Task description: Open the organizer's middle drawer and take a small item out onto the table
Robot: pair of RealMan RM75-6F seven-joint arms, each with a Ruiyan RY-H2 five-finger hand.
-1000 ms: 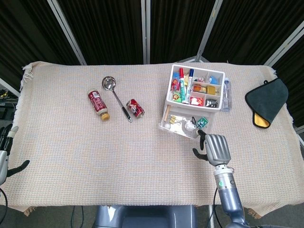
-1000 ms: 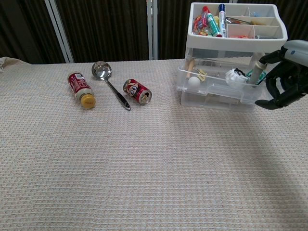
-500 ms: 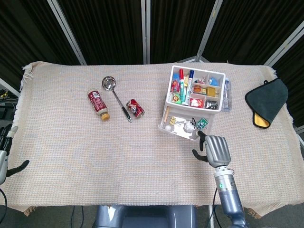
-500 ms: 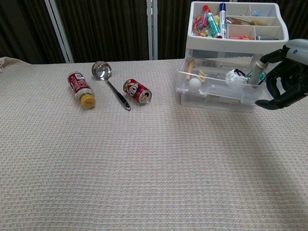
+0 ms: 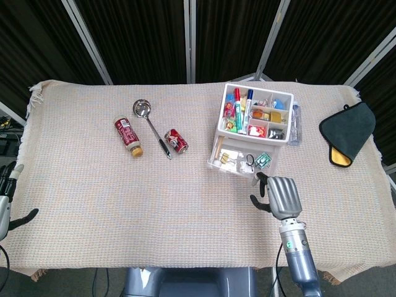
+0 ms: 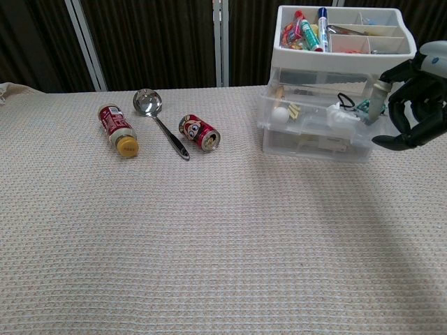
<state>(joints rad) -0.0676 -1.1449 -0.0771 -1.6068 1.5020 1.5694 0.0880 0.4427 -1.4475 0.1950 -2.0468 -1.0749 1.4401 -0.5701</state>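
Fingers (image 6: 397, 112) of the right hand (image 5: 281, 195) curl loosely, holding nothing, against the front corner of the organizer's clear drawer (image 6: 314, 122), which is partly open.

bottle (image 5: 129, 137) left of ladle (image 5: 150, 125), can (image 5: 176, 141) right

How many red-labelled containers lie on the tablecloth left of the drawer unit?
2: a bottle left of the ladle, and a can right of its handle. None seem hidden.
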